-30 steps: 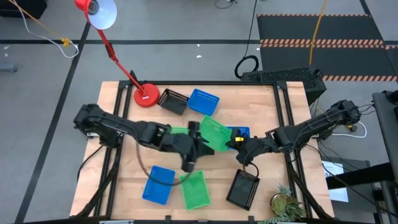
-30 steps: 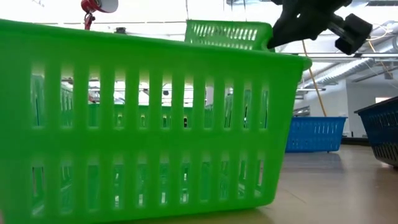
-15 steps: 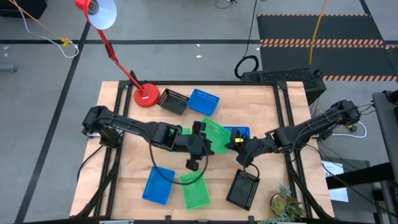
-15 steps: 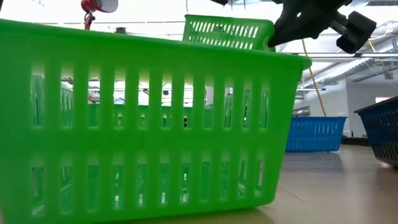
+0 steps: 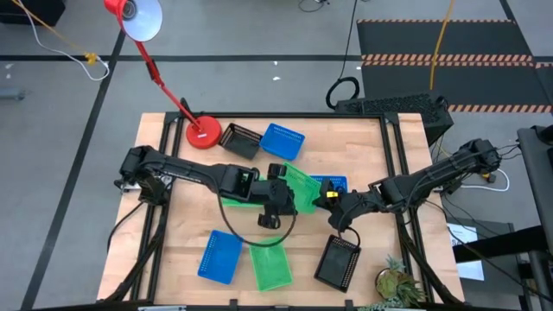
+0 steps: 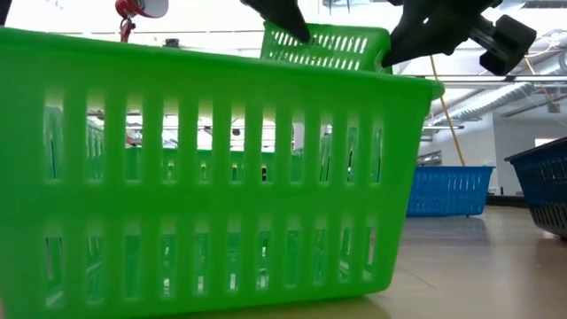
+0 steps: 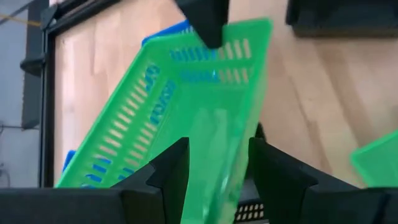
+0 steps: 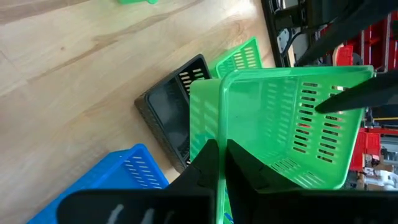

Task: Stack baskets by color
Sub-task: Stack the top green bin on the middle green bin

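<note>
Fingers of both grippers are at one tilted green basket (image 5: 301,186) at frame centre: left gripper (image 5: 278,197) still open around its near rim, right gripper (image 5: 327,198) clamping opposite.

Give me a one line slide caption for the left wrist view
Left gripper open around the rim of a tilted green basket, while the right gripper pinches its far edge above the wooden table.
</note>
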